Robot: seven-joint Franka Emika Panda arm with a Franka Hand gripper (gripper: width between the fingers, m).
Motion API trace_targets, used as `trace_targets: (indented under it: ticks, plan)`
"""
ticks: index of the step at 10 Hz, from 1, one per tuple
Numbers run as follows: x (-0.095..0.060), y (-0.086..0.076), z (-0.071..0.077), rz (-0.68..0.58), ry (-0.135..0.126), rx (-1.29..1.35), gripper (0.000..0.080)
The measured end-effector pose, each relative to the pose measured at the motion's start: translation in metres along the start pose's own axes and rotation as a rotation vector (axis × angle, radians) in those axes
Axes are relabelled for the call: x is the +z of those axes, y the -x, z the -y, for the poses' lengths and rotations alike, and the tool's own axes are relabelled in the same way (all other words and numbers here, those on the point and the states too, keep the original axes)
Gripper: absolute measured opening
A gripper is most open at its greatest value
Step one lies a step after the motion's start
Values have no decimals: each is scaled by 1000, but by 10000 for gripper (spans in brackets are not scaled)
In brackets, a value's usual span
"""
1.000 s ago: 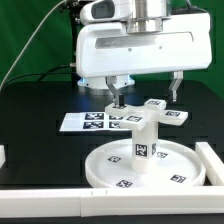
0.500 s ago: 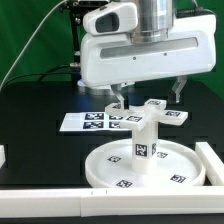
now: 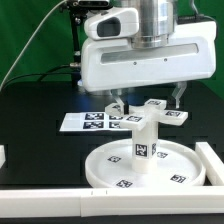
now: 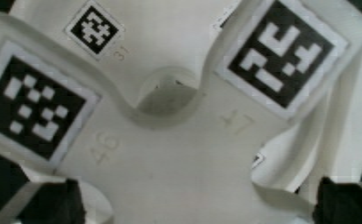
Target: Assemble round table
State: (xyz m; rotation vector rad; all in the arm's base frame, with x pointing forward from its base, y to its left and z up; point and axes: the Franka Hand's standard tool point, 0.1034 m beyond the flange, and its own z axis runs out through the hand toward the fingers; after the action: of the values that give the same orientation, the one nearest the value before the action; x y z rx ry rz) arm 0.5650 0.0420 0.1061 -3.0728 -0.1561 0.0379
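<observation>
The thick white plastic post stands upright on the large flat white disc's hub, capped by a tagged white cross-shaped piece. The hand hovers just above that piece, fingers spread, holding nothing. The post and cross look mounted; next probably means checking or tightening the cross.

Matt white plastic disc and post; matt black table.
</observation>
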Motion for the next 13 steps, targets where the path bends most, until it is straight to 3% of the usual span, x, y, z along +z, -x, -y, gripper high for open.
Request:
trace_targets:
  ticks: [7, 9, 13]
  plan:
    - [12, 4, -3, -19, 15, 9, 649]
    - [12, 4, -3, -19, 15, 27, 445]
    - [12, 0, -2, -27, 19, 301, 445]
